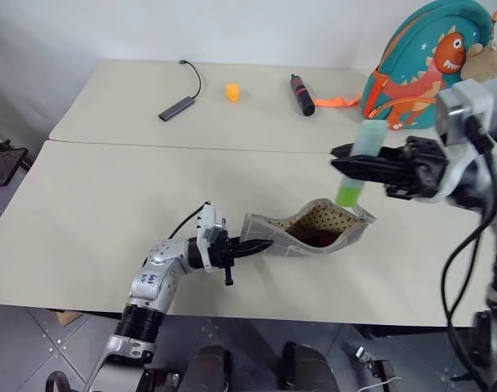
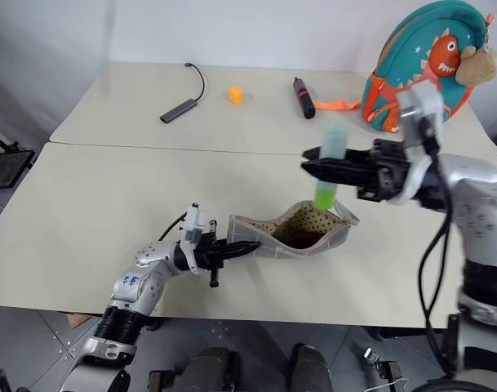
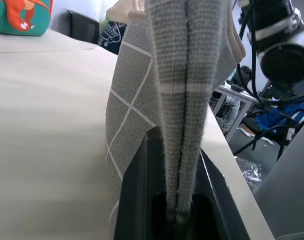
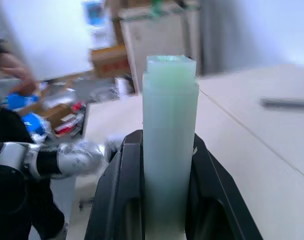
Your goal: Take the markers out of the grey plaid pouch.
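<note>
Your right gripper [image 1: 339, 159] pinches the green marker [image 1: 358, 167] above the grey plaid pouch [image 1: 309, 233] — carry it clear sideways, while the left gripper [image 1: 260, 245] clamps the pouch's end — don't slacken.

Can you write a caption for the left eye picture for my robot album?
Right claw lifts a bright green marker above the open grey plaid fabric pouch, left claw pinching its end.
</note>
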Controlling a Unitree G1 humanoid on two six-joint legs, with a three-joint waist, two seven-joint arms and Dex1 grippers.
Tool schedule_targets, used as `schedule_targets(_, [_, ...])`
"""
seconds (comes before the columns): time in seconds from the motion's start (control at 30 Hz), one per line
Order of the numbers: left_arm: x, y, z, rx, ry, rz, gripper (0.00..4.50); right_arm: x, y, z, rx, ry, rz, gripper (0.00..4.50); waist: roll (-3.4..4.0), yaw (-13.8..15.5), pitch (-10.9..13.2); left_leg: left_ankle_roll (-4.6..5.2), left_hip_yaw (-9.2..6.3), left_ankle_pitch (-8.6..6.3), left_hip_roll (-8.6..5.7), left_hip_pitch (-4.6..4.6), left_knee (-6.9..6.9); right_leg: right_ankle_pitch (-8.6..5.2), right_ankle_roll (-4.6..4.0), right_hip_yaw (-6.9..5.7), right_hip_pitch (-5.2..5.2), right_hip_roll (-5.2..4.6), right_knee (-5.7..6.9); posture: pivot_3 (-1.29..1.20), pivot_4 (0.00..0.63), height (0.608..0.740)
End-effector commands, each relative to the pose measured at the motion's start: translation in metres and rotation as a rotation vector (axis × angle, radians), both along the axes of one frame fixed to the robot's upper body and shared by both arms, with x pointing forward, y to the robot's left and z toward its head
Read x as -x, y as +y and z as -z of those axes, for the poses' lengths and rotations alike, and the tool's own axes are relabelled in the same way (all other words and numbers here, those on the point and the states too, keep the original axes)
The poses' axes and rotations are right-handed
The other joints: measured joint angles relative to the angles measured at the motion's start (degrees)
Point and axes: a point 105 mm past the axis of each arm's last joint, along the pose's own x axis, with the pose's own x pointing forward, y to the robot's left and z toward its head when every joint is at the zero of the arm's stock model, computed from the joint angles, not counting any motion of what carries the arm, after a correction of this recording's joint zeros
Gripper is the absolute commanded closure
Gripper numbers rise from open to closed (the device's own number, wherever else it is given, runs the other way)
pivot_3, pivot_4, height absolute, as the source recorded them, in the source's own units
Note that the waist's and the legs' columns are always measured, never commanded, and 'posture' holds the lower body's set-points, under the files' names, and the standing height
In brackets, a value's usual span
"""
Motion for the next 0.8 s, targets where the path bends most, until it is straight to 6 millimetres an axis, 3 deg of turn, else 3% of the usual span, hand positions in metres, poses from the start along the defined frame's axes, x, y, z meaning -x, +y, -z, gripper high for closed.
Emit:
schedule_targets(0.03, [0.008, 0.001, -0.009, 0.013, -0.033, 0.051, 4.50, -0.009, -0.047, 0.005, 0.035, 0.036, 0.205, 4.03, 0.00, 0.0, 0.0, 0.01, 0.01, 0.00, -0.02, 0.00, -0.01, 0.00, 0.00, 0.00, 0.00, 0.00, 0.00, 0.00, 0.150, 0.740])
schedule_targets(0.13, [0.012, 0.003, -0.007, -0.003, -0.025, 0.084, 4.50, -0.010, -0.091, 0.035, 0.112, 0.119, 0.374, 4.03, 0.00, -0.1, 0.0, 0.01, 0.16, 0.00, -0.02, 0.01, -0.04, 0.00, 0.00, 0.02, 0.00, 0.01, 0.00, 0.00, 0.150, 0.740])
schedule_targets(0.3, [0.009, -0.003, -0.009, 0.016, -0.020, 0.090, 4.50, -0.007, -0.149, 0.106, 0.346, 0.326, 0.633, 4.03, 0.06, -0.2, 0.0, 0.01, 0.64, 0.00, -0.01, 0.04, -0.02, 0.00, 0.01, 0.06, 0.00, 0.02, 0.03, 0.00, 0.150, 0.740])
schedule_targets(0.37, [0.009, -0.007, -0.011, 0.032, -0.019, 0.093, 4.50, -0.003, -0.162, 0.124, 0.420, 0.383, 0.692, 4.03, 0.06, -0.2, 0.0, 0.01, 0.67, 0.00, 0.01, 0.07, -0.02, 0.01, 0.03, 0.08, 0.00, 0.02, 0.03, 0.00, 0.150, 0.740])
schedule_targets(0.5, [0.010, -0.015, -0.012, 0.047, -0.014, 0.111, 4.50, -0.005, -0.177, 0.140, 0.479, 0.439, 0.803, 4.03, 0.17, -0.4, 0.0, 0.00, 0.68, 0.00, 0.03, 0.08, -0.02, 0.01, 0.03, 0.11, 0.00, 0.02, 0.03, 0.00, 0.150, 0.740])
schedule_targets(0.7, [0.010, -0.018, -0.010, 0.036, -0.015, 0.130, 4.50, -0.006, -0.178, 0.146, 0.488, 0.452, 0.823, 1.98, 0.19, -0.2, 0.0, -0.01, 0.60, 0.01, 0.04, 0.11, -0.01, 0.01, 0.03, 0.12, 0.00, 0.04, 0.01, 0.00, 0.150, 0.740])
schedule_targets(0.8, [0.009, -0.019, -0.012, 0.059, -0.016, 0.126, 4.50, -0.004, -0.180, 0.125, 0.421, 0.354, 0.796, 1.01, 0.21, 0.1, 0.0, -0.01, 0.61, 0.01, 0.03, 0.08, -0.01, 0.01, 0.03, 0.11, 0.00, 0.03, 0.00, 0.00, 0.150, 0.740])
